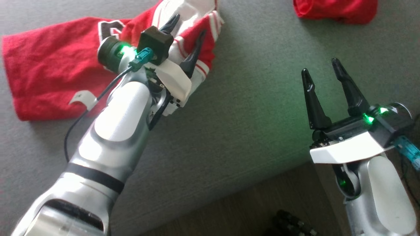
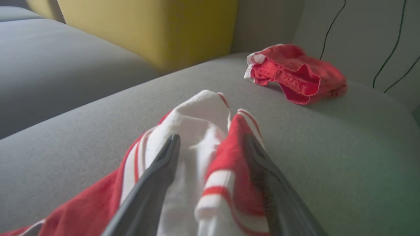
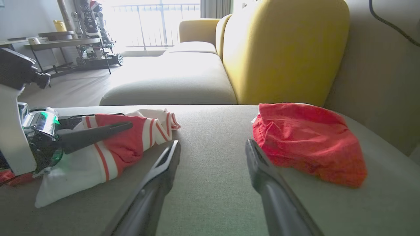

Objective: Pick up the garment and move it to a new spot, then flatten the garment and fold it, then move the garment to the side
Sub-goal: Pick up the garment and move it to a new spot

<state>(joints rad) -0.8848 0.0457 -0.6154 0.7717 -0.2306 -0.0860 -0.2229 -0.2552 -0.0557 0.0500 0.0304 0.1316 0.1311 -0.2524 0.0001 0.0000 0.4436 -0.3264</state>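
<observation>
While left gripper [image 1: 190, 24] straddles the bunched jersey [image 1: 49, 65], fingers wide, right gripper [image 1: 320, 65] wide and empty, flattening looks due; next regrip an edge

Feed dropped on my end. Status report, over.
Left end effector open, astride the bunched sleeve of the jersey. Right end effector open, empty, above the couch. Jersey partly spread, not folded. Second red garment lies apart, not obstructing.

Home living room, grey sofa [image 3: 183, 85], yellow backrest [image 3: 282, 49], balcony window [image 3: 154, 19]
</observation>
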